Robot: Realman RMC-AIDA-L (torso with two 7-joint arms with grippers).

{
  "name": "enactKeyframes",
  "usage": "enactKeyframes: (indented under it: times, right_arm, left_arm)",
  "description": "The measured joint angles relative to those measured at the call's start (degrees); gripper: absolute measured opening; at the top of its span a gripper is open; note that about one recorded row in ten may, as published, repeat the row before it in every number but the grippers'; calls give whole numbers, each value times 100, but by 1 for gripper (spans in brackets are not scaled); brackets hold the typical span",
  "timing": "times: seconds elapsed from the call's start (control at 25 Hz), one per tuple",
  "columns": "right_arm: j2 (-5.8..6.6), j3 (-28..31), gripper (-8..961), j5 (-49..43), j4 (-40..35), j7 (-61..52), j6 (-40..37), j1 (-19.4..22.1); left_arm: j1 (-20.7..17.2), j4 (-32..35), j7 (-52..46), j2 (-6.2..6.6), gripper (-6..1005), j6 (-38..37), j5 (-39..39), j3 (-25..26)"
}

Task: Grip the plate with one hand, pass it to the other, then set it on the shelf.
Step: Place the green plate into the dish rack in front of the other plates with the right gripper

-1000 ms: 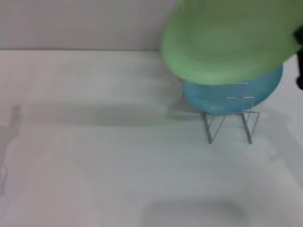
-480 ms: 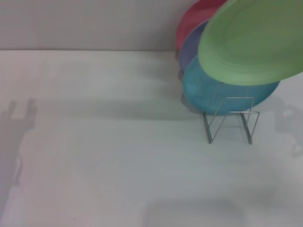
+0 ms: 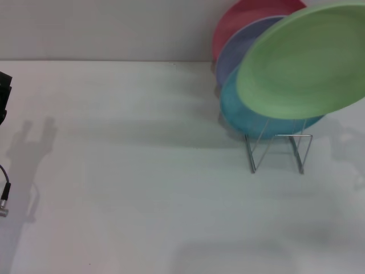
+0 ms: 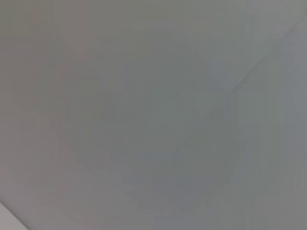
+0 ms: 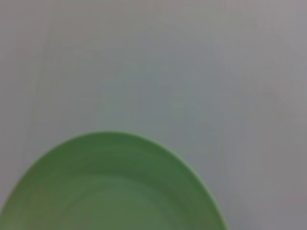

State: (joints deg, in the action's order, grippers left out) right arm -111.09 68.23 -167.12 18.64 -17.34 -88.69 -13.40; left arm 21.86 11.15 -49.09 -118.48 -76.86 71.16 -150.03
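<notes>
The light green plate (image 3: 302, 65) hangs tilted in the air at the back right of the head view, above and in front of the shelf (image 3: 278, 149), a small silver wire rack. It overlaps the plates standing in the rack. The right wrist view shows the plate (image 5: 110, 187) close to the camera. My right gripper carries it from beyond the right edge, and its fingers do not show. Only a dark part of my left arm (image 3: 3, 94) shows, far from the plate at the left edge. The left wrist view shows only a grey surface.
A turquoise-blue plate (image 3: 239, 114), a lavender plate (image 3: 236, 51) and a red plate (image 3: 245, 14) stand upright in the rack, one behind another. The rack sits on a white table (image 3: 142, 188) with a wall behind. A cable end (image 3: 4, 201) hangs at the left edge.
The green plate has moved right and tilted more upright over the rack, uncovering the red and lavender plates. The left arm has come into view at the left edge.
</notes>
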Motion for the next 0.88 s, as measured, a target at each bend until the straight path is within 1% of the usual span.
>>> enactKeyframes:
  times: [0.04,0.08,0.24,0.44,0.68,0.88]
  right_arm:
    - [-73,-1,23,-2,-297,39,-65,-166]
    - [-73,-1,23,-2,-297,39,-65,-166]
    - [-191,-22,22,-5,-790,106,-150,-460]
    - [-212,-103,22,-5,-1013,118,-157,-594]
    - [-212,-195,21,-5,-1084,121,-169,-568]
    - [-221,-197,21,-5,-1290,150,-204,-550]
  left_arm:
    - [1,35,1,0,683,10,-19,-3]
    - [1,35,1,0,685,10,-19,-3]
    - [3,88,2,0,691,23,-61,10]
    - [3,96,-8,1,698,29,-62,18]
    - [15,98,-16,0,707,59,-60,26]
    - [20,98,-25,0,715,68,-59,27]
